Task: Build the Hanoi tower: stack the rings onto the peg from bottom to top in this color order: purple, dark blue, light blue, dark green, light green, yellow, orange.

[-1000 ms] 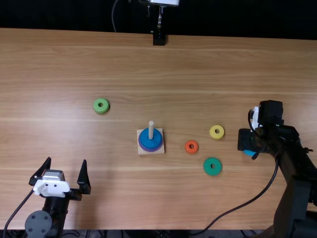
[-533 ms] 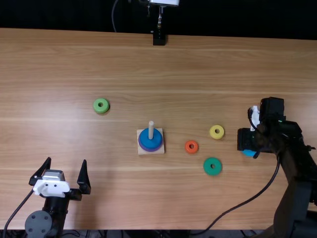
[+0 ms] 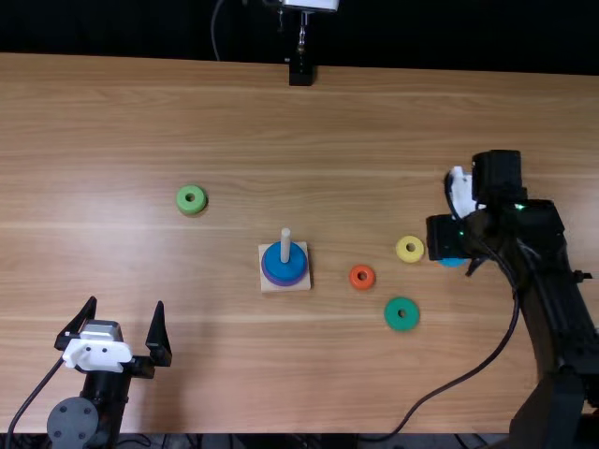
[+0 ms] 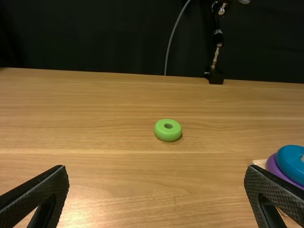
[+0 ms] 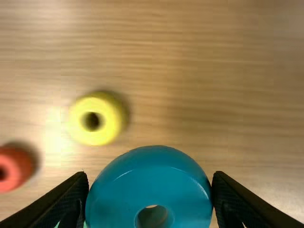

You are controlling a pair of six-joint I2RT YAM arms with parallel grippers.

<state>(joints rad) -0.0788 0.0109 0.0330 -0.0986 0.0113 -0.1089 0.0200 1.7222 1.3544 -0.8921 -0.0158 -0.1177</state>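
At the near left corner of the table (image 3: pixel 140 122), the left gripper (image 3: pixel 126 302) is spread; toward the right edge, the light blue ring (image 5: pixel 149 183) is clamped by the right gripper (image 5: pixel 151 173). It should be carried level and centred over the mid-table peg (image 3: pixel 285 246) before lowering.

Qty. 1 ea. purple (image 4: pixel 272 166), dk. blue (image 3: pixel 285 271), lt. blue (image 5: pixel 118 185), dk. green (image 3: pixel 394 319), lt. green (image 3: pixel 183 203), yellow (image 3: pixel 401 251) & orange ring (image 3: pixel 355 280), tot. 7 pcs.; 1 peg (image 3: pixel 285 245); 1 sq. base (image 3: pixel 267 286); 1 table (image 3: pixel 328 140); 2 arms (image 3: pixel 552 271).
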